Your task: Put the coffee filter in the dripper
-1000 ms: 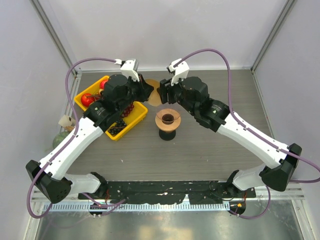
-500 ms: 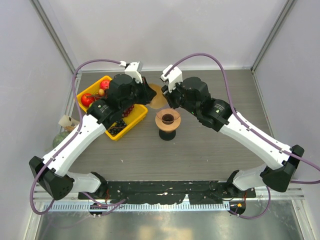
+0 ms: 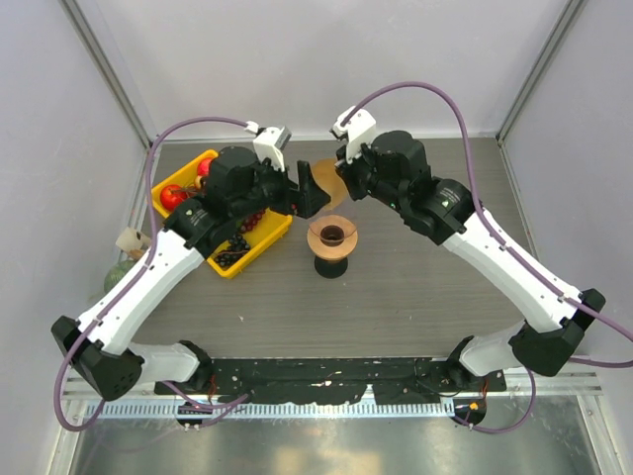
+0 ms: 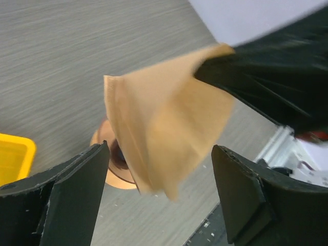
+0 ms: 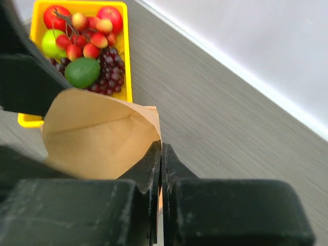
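Dripper (image 3: 331,239) stands mid-table (image 3: 425,297), nearest the arm bases. Just beyond and above it, the right gripper (image 5: 161,154) pinches the filter (image 5: 97,134) by its edge, jaws pressed together on the paper, the cone's mouth open. The left gripper (image 4: 160,148) stands apart, a finger on either side of the filter. A fruit tray (image 3: 170,185) sits at far left.

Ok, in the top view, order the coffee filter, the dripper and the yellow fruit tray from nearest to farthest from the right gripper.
1. coffee filter: pinched in the right gripper itself, held up at centre rear.
2. dripper: a little nearer the robot than the gripper, at centre.
3. yellow fruit tray: farthest, off to the left side.
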Action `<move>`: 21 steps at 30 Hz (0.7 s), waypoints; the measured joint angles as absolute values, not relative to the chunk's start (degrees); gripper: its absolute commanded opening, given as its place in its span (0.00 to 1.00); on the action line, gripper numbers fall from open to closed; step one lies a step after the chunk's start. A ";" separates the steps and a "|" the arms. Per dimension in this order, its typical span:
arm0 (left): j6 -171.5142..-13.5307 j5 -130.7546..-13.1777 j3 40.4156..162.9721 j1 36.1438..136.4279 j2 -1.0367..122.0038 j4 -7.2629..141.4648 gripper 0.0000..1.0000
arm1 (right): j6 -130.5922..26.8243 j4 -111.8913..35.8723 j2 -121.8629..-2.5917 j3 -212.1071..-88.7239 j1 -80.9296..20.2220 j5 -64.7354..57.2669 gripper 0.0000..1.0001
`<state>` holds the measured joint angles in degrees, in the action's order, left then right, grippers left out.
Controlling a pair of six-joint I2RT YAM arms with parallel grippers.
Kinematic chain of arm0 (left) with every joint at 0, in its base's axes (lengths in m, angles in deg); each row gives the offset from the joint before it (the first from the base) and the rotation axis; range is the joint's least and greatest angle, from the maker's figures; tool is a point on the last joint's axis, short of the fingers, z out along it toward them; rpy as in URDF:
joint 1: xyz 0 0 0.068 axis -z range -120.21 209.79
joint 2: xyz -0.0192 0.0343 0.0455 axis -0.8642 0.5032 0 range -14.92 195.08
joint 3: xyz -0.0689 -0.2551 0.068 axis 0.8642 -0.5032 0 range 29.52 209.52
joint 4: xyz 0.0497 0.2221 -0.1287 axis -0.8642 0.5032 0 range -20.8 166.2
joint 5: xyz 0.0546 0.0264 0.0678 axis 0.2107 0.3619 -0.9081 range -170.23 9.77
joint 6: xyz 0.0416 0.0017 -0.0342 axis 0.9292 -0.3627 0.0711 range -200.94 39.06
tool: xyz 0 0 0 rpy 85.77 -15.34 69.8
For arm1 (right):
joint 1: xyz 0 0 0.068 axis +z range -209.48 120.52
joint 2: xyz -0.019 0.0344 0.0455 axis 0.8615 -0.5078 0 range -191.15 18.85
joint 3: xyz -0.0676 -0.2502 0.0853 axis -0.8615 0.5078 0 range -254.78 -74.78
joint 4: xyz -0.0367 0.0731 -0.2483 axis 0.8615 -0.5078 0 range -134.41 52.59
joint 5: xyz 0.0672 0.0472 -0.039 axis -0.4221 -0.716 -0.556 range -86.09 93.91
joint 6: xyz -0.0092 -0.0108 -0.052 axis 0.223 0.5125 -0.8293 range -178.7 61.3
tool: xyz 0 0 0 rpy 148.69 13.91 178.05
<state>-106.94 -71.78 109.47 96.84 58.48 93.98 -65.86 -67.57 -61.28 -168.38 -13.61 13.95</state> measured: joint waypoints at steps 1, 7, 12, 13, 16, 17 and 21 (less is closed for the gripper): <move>-106.09 -70.10 109.47 96.78 57.72 94.35 0.99 | -65.49 -68.66 -61.28 -168.47 -14.64 13.27 0.05; -103.40 -58.03 107.72 94.13 48.69 93.02 0.99 | -64.76 -75.94 -61.28 -169.04 -18.90 8.20 0.05; -104.56 -51.37 105.38 89.37 42.31 89.98 0.99 | -64.57 -81.95 -61.77 -172.45 -20.74 1.49 0.05; -104.87 -50.56 104.90 88.78 41.83 89.37 0.99 | -64.39 -83.06 -62.07 -173.63 -21.05 0.03 0.05; -105.96 -49.05 103.22 87.99 41.35 88.41 0.99 | -63.45 -85.73 -63.49 -176.43 -21.96 -4.83 0.05; -106.20 -48.83 102.60 87.88 41.57 88.27 0.99 | -63.02 -87.13 -64.34 -177.52 -22.38 -6.79 0.05; -107.18 -48.61 101.01 87.45 43.42 88.54 0.99 | -62.29 -91.52 -69.74 -181.83 -24.39 -12.48 0.05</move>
